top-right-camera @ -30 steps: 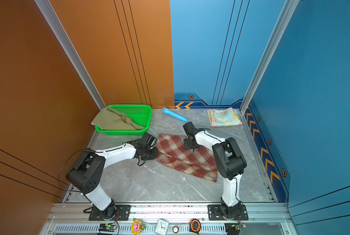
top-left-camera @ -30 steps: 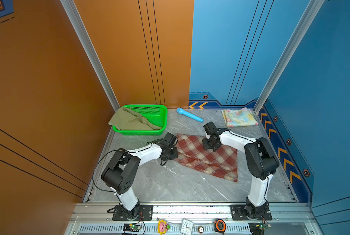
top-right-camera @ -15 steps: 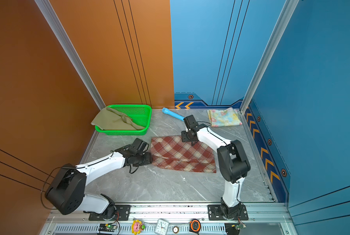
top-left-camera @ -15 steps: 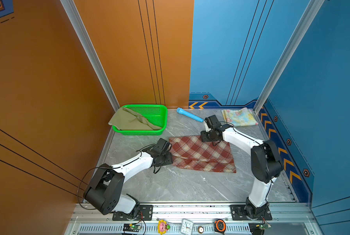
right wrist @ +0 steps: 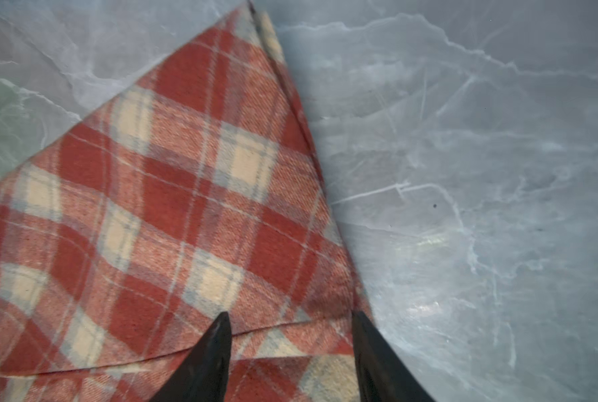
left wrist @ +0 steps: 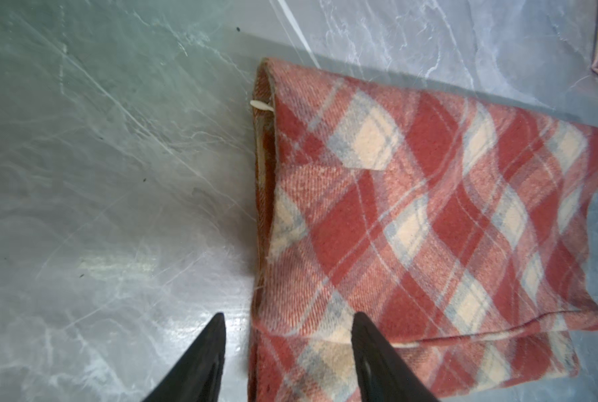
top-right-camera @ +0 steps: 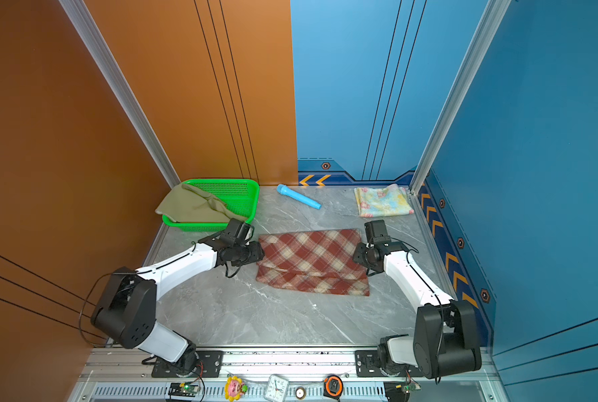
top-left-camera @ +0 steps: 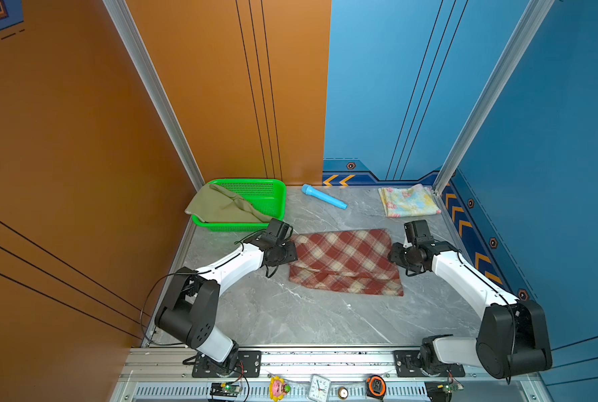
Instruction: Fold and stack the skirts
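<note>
The red-and-cream plaid skirt (top-left-camera: 342,261) (top-right-camera: 311,261) lies folded flat in the middle of the table. My left gripper (left wrist: 288,316) (top-left-camera: 292,251) is open at its left end, one finger over the cloth and one over the table. At the right end my right gripper (right wrist: 290,315) (top-left-camera: 392,255) is open too, with its fingers above the folded corner. The floral pastel skirt (top-left-camera: 408,200) lies folded at the back right. An olive-green skirt (top-left-camera: 221,209) hangs crumpled over the green basket (top-left-camera: 276,188).
A light-blue tube (top-left-camera: 323,196) lies at the back of the table between the basket and the floral skirt. Walls close the table on the left, back and right. Small items line the front rail (top-left-camera: 318,386).
The plaid skirt has turned from slanted to square with the table and lies doubled. My left gripper has opened. My right gripper has moved from the skirt's far edge to its right end.
</note>
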You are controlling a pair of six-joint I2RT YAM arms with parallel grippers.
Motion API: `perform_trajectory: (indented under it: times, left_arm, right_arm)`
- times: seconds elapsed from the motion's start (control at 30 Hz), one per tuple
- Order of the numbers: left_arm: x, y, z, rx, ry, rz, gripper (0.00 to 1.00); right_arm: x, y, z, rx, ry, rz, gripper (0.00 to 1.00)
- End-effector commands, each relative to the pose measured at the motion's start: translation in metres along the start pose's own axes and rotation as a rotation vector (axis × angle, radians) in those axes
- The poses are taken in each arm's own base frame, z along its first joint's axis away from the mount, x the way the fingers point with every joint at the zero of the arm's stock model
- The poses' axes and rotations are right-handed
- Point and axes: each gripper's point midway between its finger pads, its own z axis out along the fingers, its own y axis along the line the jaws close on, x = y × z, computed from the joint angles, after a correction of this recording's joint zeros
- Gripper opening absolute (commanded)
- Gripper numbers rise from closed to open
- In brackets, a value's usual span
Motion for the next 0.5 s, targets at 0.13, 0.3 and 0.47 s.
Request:
perform_trajectory:
  times: [0.13, 0.3, 0.47]
  left_arm:
    - [0.000, -0.001, 0.013, -0.003, 0.032, 0.036, 0.56]
    - [0.001, 0.000, 0.019, -0.006, 0.043, 0.041, 0.54]
    - [0.002, -0.002, 0.025, 0.003, 0.051, 0.045, 0.52]
  right_arm:
    - [0.023, -0.014, 0.005, 0.002, 0.080, 0.059, 0.51]
    - [0.029, -0.014, 0.023, -0.013, 0.120, 0.066, 0.48]
    - [0.028, -0.015, 0.041, -0.018, 0.133, 0.060, 0.44]
